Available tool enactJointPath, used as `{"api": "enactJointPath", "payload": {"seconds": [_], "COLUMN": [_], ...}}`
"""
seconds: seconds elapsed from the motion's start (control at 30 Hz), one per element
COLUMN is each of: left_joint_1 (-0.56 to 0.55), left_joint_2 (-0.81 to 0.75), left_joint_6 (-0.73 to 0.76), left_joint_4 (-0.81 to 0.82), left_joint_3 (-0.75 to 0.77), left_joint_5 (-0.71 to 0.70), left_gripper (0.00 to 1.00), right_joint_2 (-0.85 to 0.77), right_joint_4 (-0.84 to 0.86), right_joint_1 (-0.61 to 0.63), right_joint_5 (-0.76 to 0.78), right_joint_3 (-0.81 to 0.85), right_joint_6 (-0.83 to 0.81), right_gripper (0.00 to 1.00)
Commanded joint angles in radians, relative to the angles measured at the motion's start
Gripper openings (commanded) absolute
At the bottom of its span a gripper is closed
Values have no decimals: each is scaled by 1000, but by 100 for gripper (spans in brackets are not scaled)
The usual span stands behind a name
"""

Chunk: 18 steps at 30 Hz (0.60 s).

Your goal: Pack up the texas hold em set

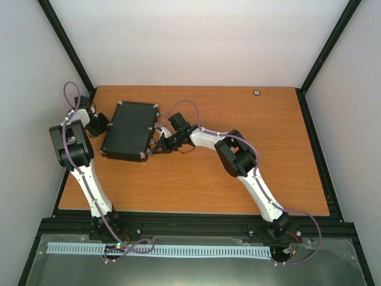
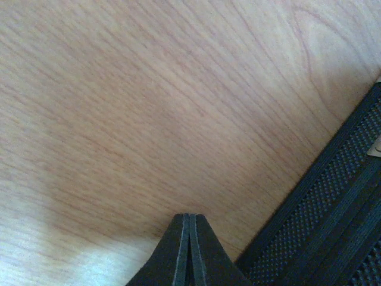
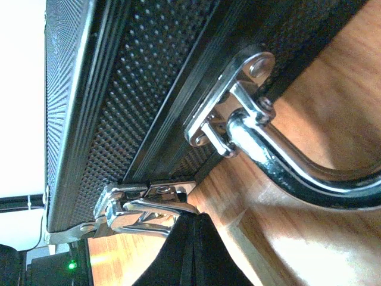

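Top view: closed black case (image 1: 130,131) lies flat at the tabletop's (image 1: 238,190) far left, between the left fingers (image 1: 99,126) and right fingers (image 1: 159,145). Left wrist view: fingers pressed together over bare wood, just beside the case's edge. Right wrist view: fingers pressed together, tips just under the chrome latch (image 3: 143,205), handle (image 3: 286,161) alongside
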Motion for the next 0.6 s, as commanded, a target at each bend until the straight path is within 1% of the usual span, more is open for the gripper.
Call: {"api": "enactJointPath", "payload": {"seconds": [0.0,0.1,0.17,0.3,0.37,0.4,0.5,0.57], "left_joint_1": [-17,-17,-17,-17,-17,-17,-17,-17], "left_joint_2": [64,64,66,67,67,67,67,67], "left_joint_6": [-10,-11,-11,-11,-11,-11,-11,-10], "left_joint_4": [-80,-81,-81,-84,-84,-84,-87,-88], "left_joint_3": [-12,-12,-11,-9,-9,-9,-8,-7], "left_joint_5": [23,22,22,23,25,25,27,27], "left_gripper": [1,1,1,1,1,1,1,1], "right_joint_2": [56,71,74,85,99,95,20,-23], "right_joint_4": [24,9,-39,-279,-373,-384,-301,-276], "right_joint_1": [43,49,52,52,52,50,48,48], "right_joint_5": [18,27,71,277,352,363,354,378], "right_joint_3": [39,55,64,119,139,125,10,-29], "right_joint_6": [9,10,-12,-100,-131,-142,-139,-139], "right_gripper": [3,3,3,3,3,3,3,3]}}
